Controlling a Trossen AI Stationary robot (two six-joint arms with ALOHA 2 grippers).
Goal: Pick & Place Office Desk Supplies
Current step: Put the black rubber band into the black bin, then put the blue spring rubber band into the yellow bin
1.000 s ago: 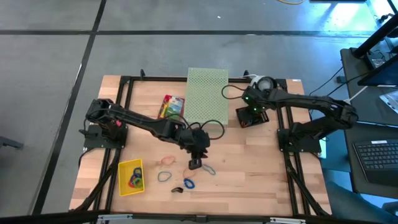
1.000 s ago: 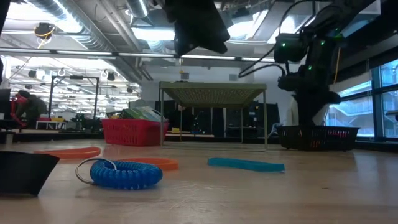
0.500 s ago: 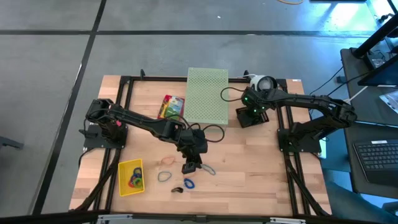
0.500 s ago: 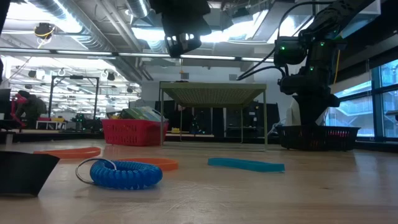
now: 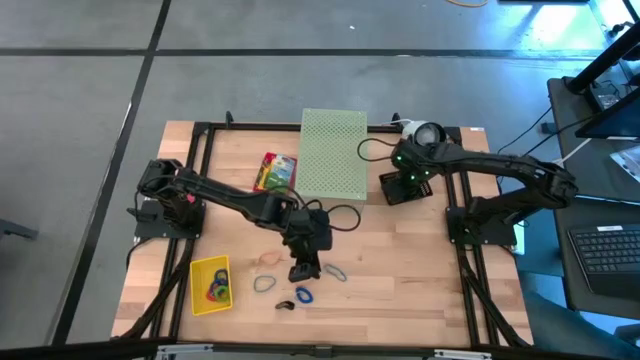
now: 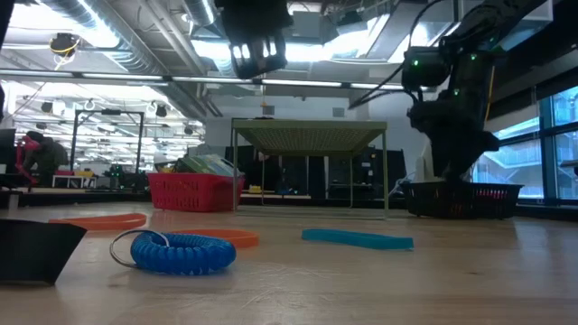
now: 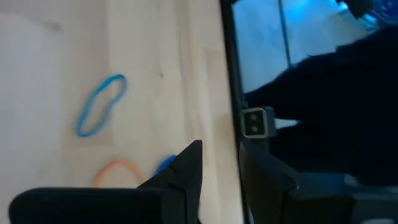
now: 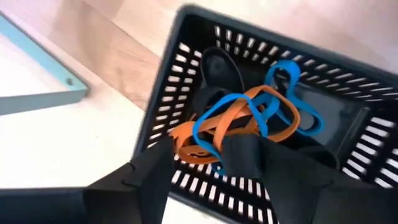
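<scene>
From above, my left gripper [image 5: 304,270] has come toward the table's front edge since a second ago, and now hangs over the loose bands: a blue band [image 5: 335,271] just to its right, a pale orange one [image 5: 268,257] to its left, another blue loop [image 5: 264,283] and a blue coil [image 5: 303,296] nearer the front. The yellow box [image 5: 210,285] with bands in it sits at the front left, unmoved, and the yellow-and-green card box [image 5: 276,171] lies beside the pale green perforated box [image 5: 334,153]. My right gripper [image 5: 410,178] hangs over the black basket [image 5: 402,190], about where it was.

At table height, the left gripper [image 6: 255,52] has shifted left and now shows only part of its body at the top edge; earlier it was a dark mass farther right. The blue coil [image 6: 177,252], the orange bands [image 6: 226,236] and the blue band [image 6: 358,238] lie as before.

In my left wrist view my fingers [image 7: 186,174] stand a little apart with nothing between them, above the wood near a blue band [image 7: 99,105] and an orange one [image 7: 118,171].

In my right wrist view my fingers [image 8: 155,171] stand spread over the basket [image 8: 186,81], and blue and orange bands [image 8: 249,118] lie tangled inside; they seem free of my fingers, though the blur leaves that unsure.
</scene>
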